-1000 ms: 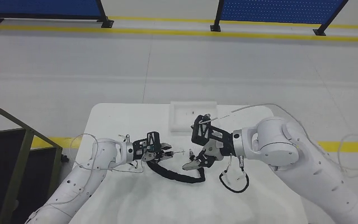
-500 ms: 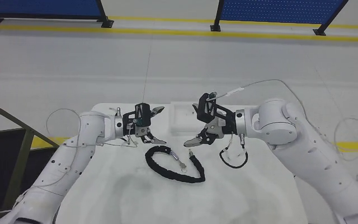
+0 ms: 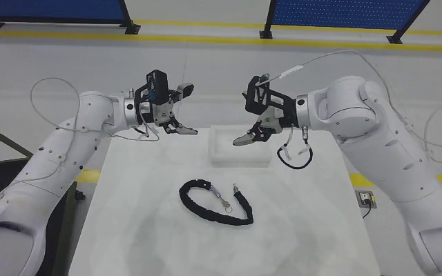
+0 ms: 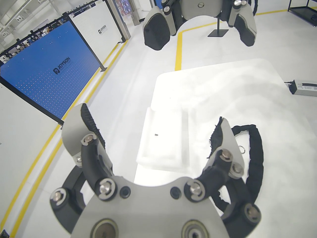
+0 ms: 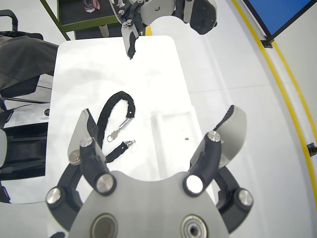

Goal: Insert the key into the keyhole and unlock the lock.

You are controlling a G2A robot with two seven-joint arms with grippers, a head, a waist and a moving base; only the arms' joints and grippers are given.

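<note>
The black fabric-sleeved cable lock (image 5: pixel 107 108) lies in a loose curve on the white tabletop (image 3: pixel 131 214), just below the centre of the top view; its two ends are apart, the silver barrel end (image 5: pixel 124 123) and the silver pin end (image 5: pixel 129 143) near each other but not joined. The small silver key (image 5: pixel 114 133) sits at the barrel's tip with its ring (image 5: pixel 109 138) flat on the tabletop (whether the blade is fully in the keyhole I cannot tell). The shallow white foam tray (image 3: pixel 221 159) rests at the tabletop's far edge, above the lock in the frame; a tiny dark speck (image 5: pixel 186 139) lies in it. The left gripper (image 3: pixel 188 109) hangs in the upper left of the top view, near the tabletop's far left corner, its fingers spread wide and holding nothing; the right gripper (image 3: pixel 243 119) hangs just right of centre over the tray, its fingers likewise wide apart and bare. The two grippers face each other, well apart, both clear of the lock.
</note>
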